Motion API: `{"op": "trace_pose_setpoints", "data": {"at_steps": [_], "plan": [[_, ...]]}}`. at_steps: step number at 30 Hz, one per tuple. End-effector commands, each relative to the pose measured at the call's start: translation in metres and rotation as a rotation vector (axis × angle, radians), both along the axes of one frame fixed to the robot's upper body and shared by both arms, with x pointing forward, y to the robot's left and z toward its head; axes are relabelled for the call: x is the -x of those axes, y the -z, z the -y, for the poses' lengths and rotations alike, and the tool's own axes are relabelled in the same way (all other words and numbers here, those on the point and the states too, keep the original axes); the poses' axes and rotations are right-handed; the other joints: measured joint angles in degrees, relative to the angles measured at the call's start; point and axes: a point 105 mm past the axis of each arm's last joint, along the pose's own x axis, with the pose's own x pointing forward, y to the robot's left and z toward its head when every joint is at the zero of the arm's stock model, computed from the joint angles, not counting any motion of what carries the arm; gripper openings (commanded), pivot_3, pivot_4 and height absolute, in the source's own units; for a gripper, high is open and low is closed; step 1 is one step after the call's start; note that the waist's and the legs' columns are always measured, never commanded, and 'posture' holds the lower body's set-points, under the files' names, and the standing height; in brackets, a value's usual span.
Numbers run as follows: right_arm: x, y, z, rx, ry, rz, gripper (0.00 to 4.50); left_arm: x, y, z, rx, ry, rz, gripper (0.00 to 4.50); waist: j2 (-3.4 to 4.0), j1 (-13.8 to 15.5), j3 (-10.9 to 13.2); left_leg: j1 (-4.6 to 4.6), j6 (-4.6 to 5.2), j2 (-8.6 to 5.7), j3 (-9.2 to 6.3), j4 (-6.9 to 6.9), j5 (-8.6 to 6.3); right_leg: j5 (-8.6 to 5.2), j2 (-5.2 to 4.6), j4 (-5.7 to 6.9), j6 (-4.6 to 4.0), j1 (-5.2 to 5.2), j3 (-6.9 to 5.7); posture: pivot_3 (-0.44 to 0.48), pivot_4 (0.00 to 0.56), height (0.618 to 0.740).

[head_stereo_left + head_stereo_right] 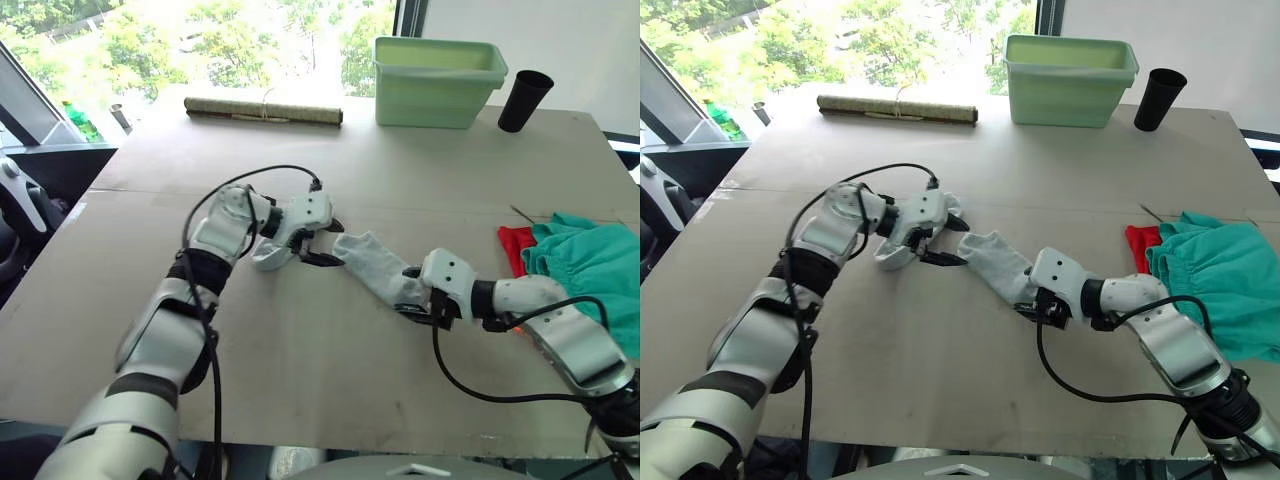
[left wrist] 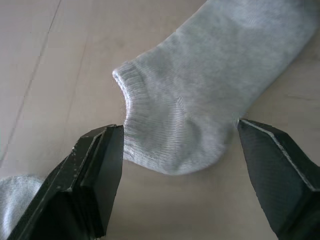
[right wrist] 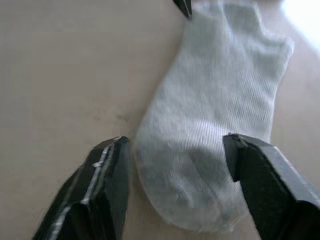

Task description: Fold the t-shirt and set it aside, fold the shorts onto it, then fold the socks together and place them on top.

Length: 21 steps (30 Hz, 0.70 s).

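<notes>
While both tools gape, one sock (image 1: 372,266) lies flat between them.

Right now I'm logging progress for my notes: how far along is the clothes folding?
Looks done: the t-shirt lies at the table's right edge with the shorts on top. In hand: a flat sock stretches between both open grippers, the left gripper straddling its cuff end, the right gripper its toe end. A second sock sits under the left gripper. Left: folding the socks together and placing them on the pile.
</notes>
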Motion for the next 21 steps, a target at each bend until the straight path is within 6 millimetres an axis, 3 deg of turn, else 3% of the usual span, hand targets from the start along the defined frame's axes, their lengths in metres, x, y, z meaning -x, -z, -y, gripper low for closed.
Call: {"op": "trace_pose_setpoints", "data": {"at_steps": [1,4,6,10,14,18,21], "plan": [[-0.012,0.009,0.011,0.091,0.069,0.001,1.48,0.000,0.007,-0.002,-0.083,0.054,-0.026,2.13,-0.06,0.04,-0.05,-0.07,0.00,0.02,-0.02,0.01,0.00,0.00,0.04,0.01,0.01,-0.09,0.00,0.000,0.150,0.740],[-0.016,0.005,0.014,0.104,0.086,0.001,0.22,0.002,0.007,0.001,-0.069,0.041,-0.113,0.90,-0.06,0.04,-0.11,-0.09,0.01,0.03,-0.07,0.01,0.00,0.00,0.07,0.02,0.01,-0.10,-0.03,0.000,0.150,0.740],[-0.018,-0.003,0.013,0.117,0.038,0.045,0.00,0.000,0.010,-0.003,-0.035,-0.037,-0.177,0.09,-0.07,0.02,-0.12,-0.09,0.01,0.06,-0.10,0.02,0.00,0.00,0.07,0.02,0.01,-0.09,-0.04,0.000,0.150,0.740],[-0.024,-0.014,0.010,0.182,-0.143,0.125,0.00,0.011,0.014,-0.011,0.085,-0.144,-0.297,0.09,-0.05,-0.48,-0.13,-0.10,0.02,0.05,-0.10,0.06,-0.01,0.01,0.04,0.02,0.04,-0.09,0.01,0.000,0.150,0.740],[-0.038,-0.020,0.006,0.240,-0.295,0.187,0.00,0.038,0.018,-0.020,0.181,-0.297,-0.247,0.09,0.00,-2.44,-0.15,0.03,-0.01,0.12,-0.08,-0.02,0.00,0.02,0.07,0.07,0.05,-0.10,0.15,0.000,0.150,0.740],[-0.052,-0.020,0.002,0.289,-0.437,0.198,0.00,0.087,0.021,-0.019,0.271,-0.476,-0.210,0.09,0.04,-3.16,-0.11,0.16,-0.29,0.17,-0.13,-0.18,0.15,0.01,0.12,0.11,0.04,-0.04,0.18,0.000,0.150,0.740],[-0.054,-0.018,-0.006,0.288,-0.526,0.181,0.00,0.109,0.023,-0.016,0.291,-0.567,-0.206,0.09,0.04,-2.49,-0.05,0.50,-0.27,0.17,-0.14,-0.35,0.11,-0.01,0.08,0.03,0.04,0.29,0.21,0.000,0.150,0.740]]}}
